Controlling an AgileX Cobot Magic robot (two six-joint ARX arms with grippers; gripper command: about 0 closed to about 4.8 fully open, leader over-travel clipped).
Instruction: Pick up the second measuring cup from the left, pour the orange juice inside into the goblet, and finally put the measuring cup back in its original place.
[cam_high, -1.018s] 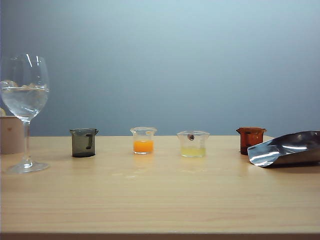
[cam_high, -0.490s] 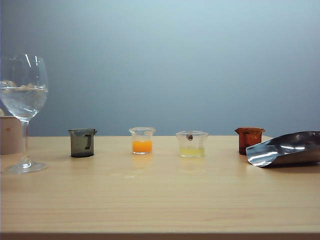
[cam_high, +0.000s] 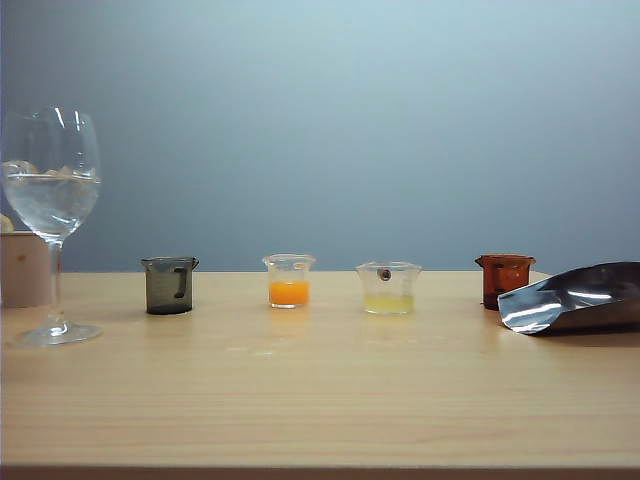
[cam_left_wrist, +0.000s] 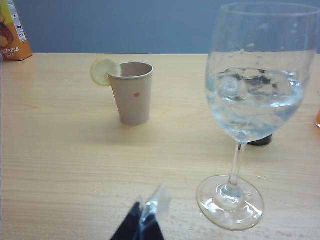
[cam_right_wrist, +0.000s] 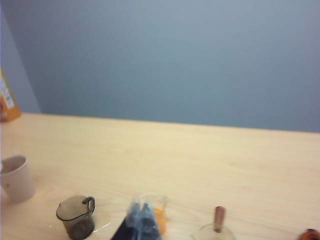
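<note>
The right gripper (cam_right_wrist: 141, 220) has its fingers pressed together on nothing and sits above the row of cups, pointing at the second measuring cup (cam_high: 288, 280), which suggests the arm is lining up for the pick. That clear cup stands upright on the counter (cam_high: 320, 400), second from the left, with the orange juice (cam_high: 288, 292) filling its lower part. The left gripper (cam_left_wrist: 145, 222) also looks closed and empty, low over the counter just beside the foot of the goblet (cam_left_wrist: 252, 100), probably parked out of the way. The goblet stands at the far left and already holds clear liquid with ice. A smoky grey cup (cam_high: 169, 285) sits left of the target, a clear cup of pale yellow liquid (cam_high: 387, 288) and a brown cup (cam_high: 503, 278) to its right, evenly spaced as if to make counting matter. A paper cup with a lemon slice (cam_left_wrist: 131, 92) stands behind the goblet. The counter is pale wood grain before a plain blue-grey wall (cam_high: 320, 120).
</note>
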